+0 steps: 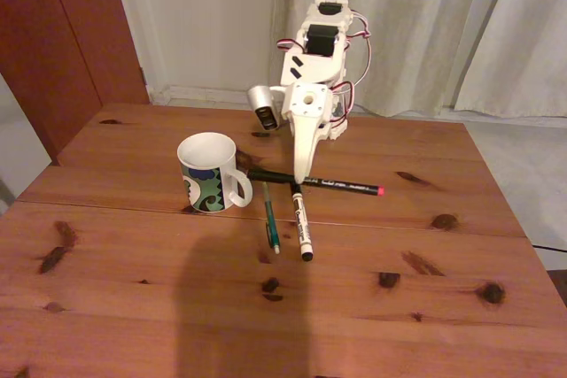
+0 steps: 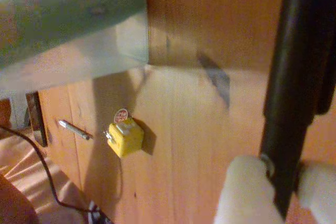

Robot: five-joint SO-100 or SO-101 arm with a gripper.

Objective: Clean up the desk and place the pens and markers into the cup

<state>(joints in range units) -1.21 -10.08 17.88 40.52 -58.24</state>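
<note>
On the desk (image 1: 399, 307) stands the white cup (image 1: 211, 174) with a green and blue pattern, left of centre. Just to its right lie the pens and markers. A thin black pen with a red tip (image 1: 341, 186) lies crosswise, while a teal pen (image 1: 270, 219) and a white marker with a black cap (image 1: 301, 223) point toward the front. My gripper (image 1: 299, 179) slants down onto the black pen's left part. In the wrist view the white fingers (image 2: 244, 192) press against both sides of the black pen (image 2: 294, 77), so my gripper (image 2: 282, 198) is shut on it.
The arm's base (image 1: 319, 59) stands at the desk's back edge before white curtains. In the wrist view a small yellow block (image 2: 125, 137) with a wire and a thin metal pin (image 2: 73, 129) lie at lower left. A blurred green and pale shape (image 2: 68, 24) covers the top left.
</note>
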